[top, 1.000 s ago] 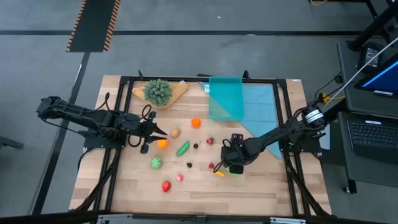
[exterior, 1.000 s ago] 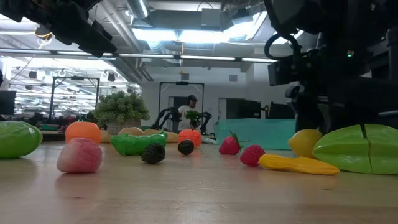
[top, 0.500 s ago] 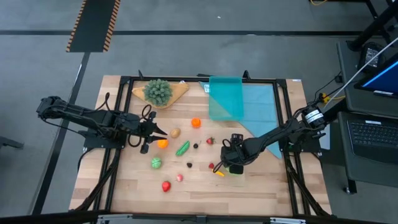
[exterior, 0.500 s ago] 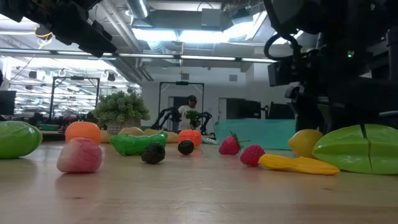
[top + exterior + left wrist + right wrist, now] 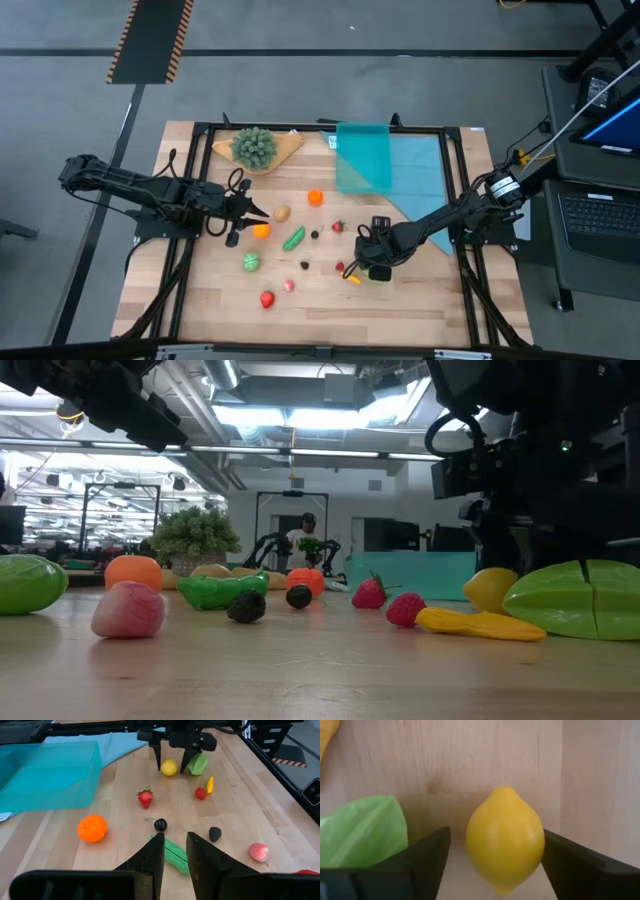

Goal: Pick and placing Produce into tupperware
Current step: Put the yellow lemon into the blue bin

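The right gripper (image 5: 173,766) is lowered to the table on the right part of the wooden table (image 5: 400,300), and its two dark fingers (image 5: 427,852) are placed on both sides of a yellow lemon (image 5: 505,839). The fingers are spread, with a small gap seen on each side of the lemon, so the fruit is not pinched and lies on the wood. Just beside the lemon a light green starfruit piece (image 5: 362,827) is found, and a small yellow pepper (image 5: 480,623) lies near it, with a red raspberry (image 5: 405,609) and a strawberry (image 5: 369,593) a little to the left. The left gripper (image 5: 255,212) is held over the left part of the table, above the green pea pod (image 5: 175,854); its fingers are almost pressed together, only a narrow slit is seen between them, and nothing is gripped. Near it an orange mandarin (image 5: 92,828), a dark cherry (image 5: 160,824), a blackberry (image 5: 215,834) and a pink peach (image 5: 259,852) are scattered. The teal tupperware (image 5: 362,160) is standing at the far side of the table, partly on a light-blue cloth (image 5: 420,175), well apart from the lemon. No produce can be seen inside it. At the far left a bushy green plant (image 5: 254,146) is set on a tan board.
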Tool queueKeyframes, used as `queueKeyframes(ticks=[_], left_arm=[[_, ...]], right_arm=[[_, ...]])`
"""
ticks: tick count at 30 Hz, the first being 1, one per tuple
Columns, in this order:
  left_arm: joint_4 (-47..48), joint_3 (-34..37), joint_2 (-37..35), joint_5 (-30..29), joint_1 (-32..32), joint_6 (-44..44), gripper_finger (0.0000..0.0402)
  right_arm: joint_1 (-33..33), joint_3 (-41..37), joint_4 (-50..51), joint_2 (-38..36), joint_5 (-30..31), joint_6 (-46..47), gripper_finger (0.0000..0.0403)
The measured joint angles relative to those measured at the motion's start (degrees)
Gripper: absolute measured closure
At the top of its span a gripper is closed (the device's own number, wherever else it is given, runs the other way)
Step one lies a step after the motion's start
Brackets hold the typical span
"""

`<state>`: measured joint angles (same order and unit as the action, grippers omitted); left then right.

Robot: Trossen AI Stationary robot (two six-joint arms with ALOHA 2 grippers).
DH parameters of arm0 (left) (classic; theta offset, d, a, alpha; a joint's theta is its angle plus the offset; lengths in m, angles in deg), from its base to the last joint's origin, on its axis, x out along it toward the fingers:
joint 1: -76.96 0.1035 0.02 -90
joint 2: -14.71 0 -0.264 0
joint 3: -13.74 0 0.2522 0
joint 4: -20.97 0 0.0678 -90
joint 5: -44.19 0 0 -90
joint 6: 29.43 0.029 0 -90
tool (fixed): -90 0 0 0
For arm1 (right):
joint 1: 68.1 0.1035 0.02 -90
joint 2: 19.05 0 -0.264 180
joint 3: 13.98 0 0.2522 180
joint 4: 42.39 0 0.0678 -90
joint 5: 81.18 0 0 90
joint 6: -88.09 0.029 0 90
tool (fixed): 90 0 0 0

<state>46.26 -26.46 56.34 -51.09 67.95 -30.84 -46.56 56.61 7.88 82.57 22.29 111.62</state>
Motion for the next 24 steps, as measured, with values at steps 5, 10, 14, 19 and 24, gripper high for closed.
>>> queueKeyframes(ticks=[5,10,14,19,24], left_arm=[[0.0,0.0,0.0,0.0,0.0,0.0,0.0328],[0.0,0.0,0.0,0.0,0.0,0.0,0.0328],[0.0,0.0,0.0,0.0,0.0,0.0,0.0328],[0.0,0.0,0.0,0.0,0.0,0.0,0.0328],[0.0,0.0,0.0,0.0,0.0,0.0,0.0328]], right_arm=[[0.0,0.0,-0.6,0.0,-0.1,-0.9,0.0147],[0.0,-0.1,-1.8,0.1,0.4,-1.7,0.0168],[-0.1,-0.1,-2.1,0.1,0.9,-1.5,0.0183],[-0.1,-0.1,-2.1,0.1,0.9,-1.5,0.0187],[-0.1,-0.1,-2.0,0.1,0.6,-1.3,0.0181]])
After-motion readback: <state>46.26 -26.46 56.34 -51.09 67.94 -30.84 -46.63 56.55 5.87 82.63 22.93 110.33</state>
